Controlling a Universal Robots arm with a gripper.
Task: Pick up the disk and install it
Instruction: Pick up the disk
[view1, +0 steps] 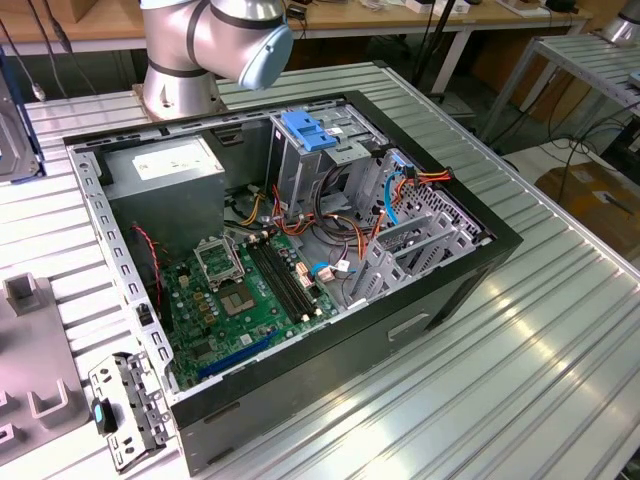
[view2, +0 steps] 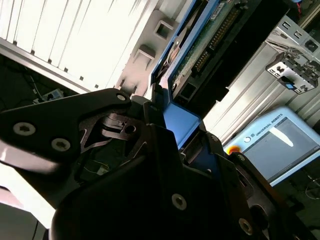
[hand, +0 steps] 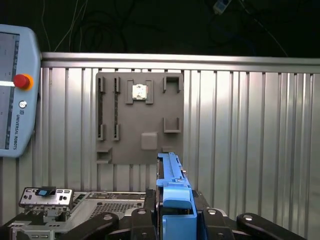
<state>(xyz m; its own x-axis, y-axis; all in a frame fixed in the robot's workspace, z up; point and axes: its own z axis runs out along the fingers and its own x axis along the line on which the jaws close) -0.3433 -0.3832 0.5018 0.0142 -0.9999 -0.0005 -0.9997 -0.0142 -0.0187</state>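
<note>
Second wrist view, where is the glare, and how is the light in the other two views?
In the second wrist view the ribbed table burns out to white and the gripper holding the disk lies in shadow; first wrist view, even light on the table, black beyond; exterior view, glare streaks the table at the exterior view's right.

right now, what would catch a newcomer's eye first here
The open computer case sits on the ribbed metal table in the exterior view, its green motherboard bared. In the first wrist view, the disk stands on edge between the fingers, its light blue bracket facing the camera.
</note>
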